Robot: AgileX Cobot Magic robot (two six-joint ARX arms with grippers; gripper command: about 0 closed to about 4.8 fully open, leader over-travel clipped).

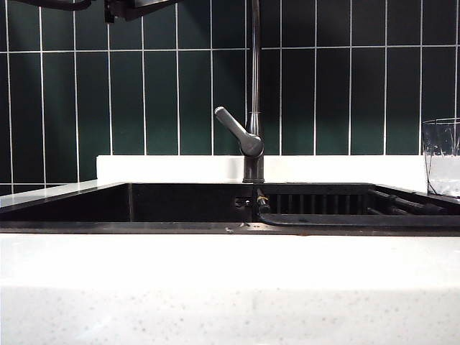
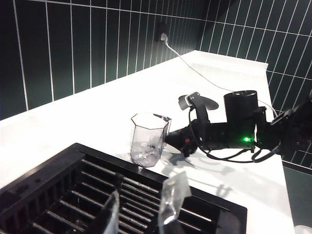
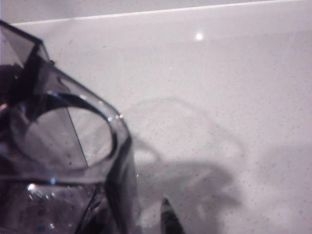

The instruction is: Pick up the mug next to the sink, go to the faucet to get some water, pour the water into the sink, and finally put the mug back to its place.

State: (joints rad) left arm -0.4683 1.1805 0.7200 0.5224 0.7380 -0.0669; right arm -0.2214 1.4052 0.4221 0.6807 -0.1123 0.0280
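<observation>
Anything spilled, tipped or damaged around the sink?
Nothing stands out. The mug stands upright on the white countertop beside the sink, right gripper at its side; no spill shows. Left gripper hovers over the sink.

I see a clear faceted mug [image 2: 148, 139], black sink [image 1: 180, 203], dark-grey faucet [image 1: 253, 122], white speckled countertop [image 1: 215, 287], dark green white-grouted tiles [image 1: 158, 93].

Faucet [image 1: 253, 86] rises mid back rim of sink [image 1: 180, 203], lever angled toward left: blocks straight pass there. Basin left of faucet open, deep. Right of faucet, slatted rack [image 2: 112, 190] fills basin. Mug [image 2: 147, 139] upright on tabletop [image 2: 97, 107] beyond rack, right hand [image 2: 183, 139] at its handle side, fingers apart. Left hand [image 2: 141, 209] over rack, fingers slightly apart. Cable [image 2: 204, 75] crosses tabletop behind mug.
</observation>
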